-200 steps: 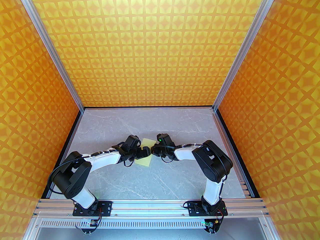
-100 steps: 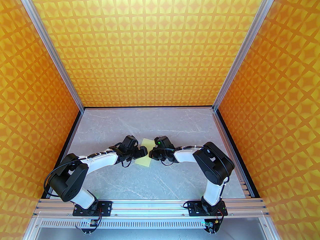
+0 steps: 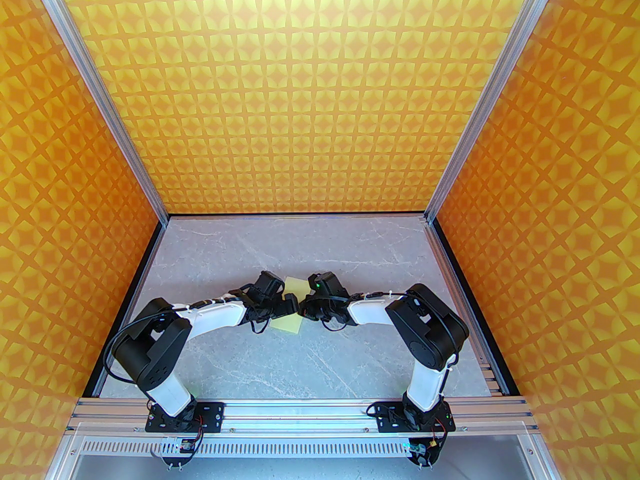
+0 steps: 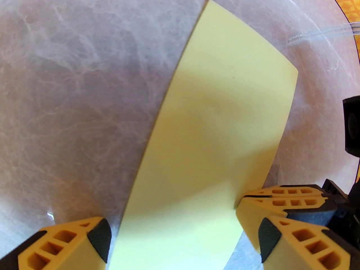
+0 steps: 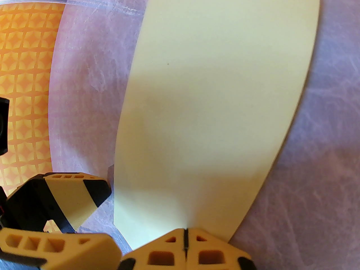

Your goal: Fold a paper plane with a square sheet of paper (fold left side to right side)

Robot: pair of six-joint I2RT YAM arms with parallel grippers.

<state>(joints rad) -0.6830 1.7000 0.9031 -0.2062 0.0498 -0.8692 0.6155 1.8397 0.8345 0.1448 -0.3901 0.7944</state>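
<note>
**Fig. Start of the left-to-right fold.** A square sheet of thin pale yellow paper (image 5: 213, 108) lies on the grey marble-patterned table (image 3: 350, 368). It sits about midway between the table's far and near edges and close to midway between its left and right edges. The sheet's surface is plain, with no crease visible, so the first fold is judged not yet made.

The right gripper (image 5: 185, 235) has its jaws pressed together on the sheet's right edge, about halfway along that edge, and pins it in place.

The left gripper (image 4: 182, 235) is spread wide above the sheet. One of its fingers (image 4: 64, 246) stands outside the left edge, and the other is past the right edge, just beside the right gripper's tips. The top view shows both grippers meeting over the sheet's middle, almost touching. Whether the left gripper's tips rest on the paper or hang just above it cannot be told from these angles.

The key relation for the coming move is that the free left edge lies on the left arm's side, directly beside its outer finger, and the left arm is the nearer one to it. That arm would probably close on the left edge and carry it across to the held right edge. The crease would then run along the sheet's middle, in line with the table's far-to-near direction.
</note>
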